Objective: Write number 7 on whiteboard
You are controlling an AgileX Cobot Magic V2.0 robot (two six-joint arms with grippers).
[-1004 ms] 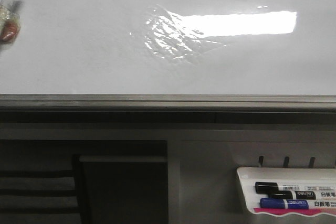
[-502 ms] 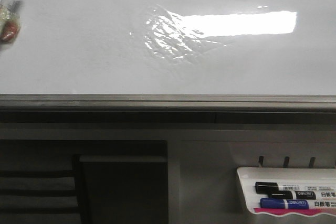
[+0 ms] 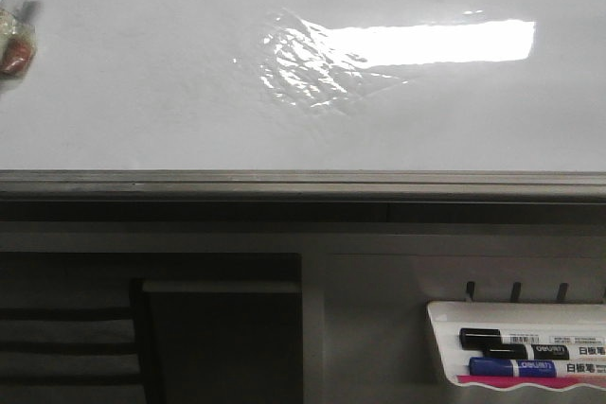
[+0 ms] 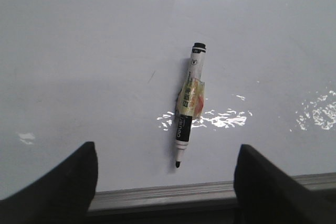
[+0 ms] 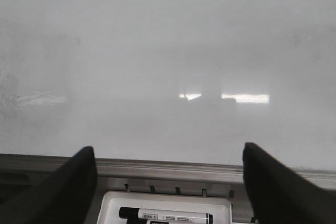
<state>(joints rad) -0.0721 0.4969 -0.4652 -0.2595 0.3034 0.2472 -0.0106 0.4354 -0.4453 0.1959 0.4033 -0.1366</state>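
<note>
Two grippers, both spread wide and holding nothing: left gripper (image 4: 165, 182) and right gripper (image 5: 169, 182) each show dark fingers far apart, facing the whiteboard (image 3: 142, 92). Board is glossy white, grey metal rail (image 3: 303, 182) along its lower edge, wrinkled shiny patch (image 3: 303, 68) near its middle with a bright light reflection beside it. No number 7 readable anywhere on it; only a short faint dark stroke (image 4: 151, 76) shows just beside the marker in the left wrist view. Black whiteboard marker (image 4: 188, 111) is stuck to the board near its left edge, wrapped at mid-body with yellowish tape (image 4: 191, 98), uncapped tip toward the rail, apart from both fingers. White marker tray (image 3: 445, 347) hangs below the rail toward the right, holding two black markers (image 3: 511, 339) and a blue marker (image 3: 516, 367).
</note>
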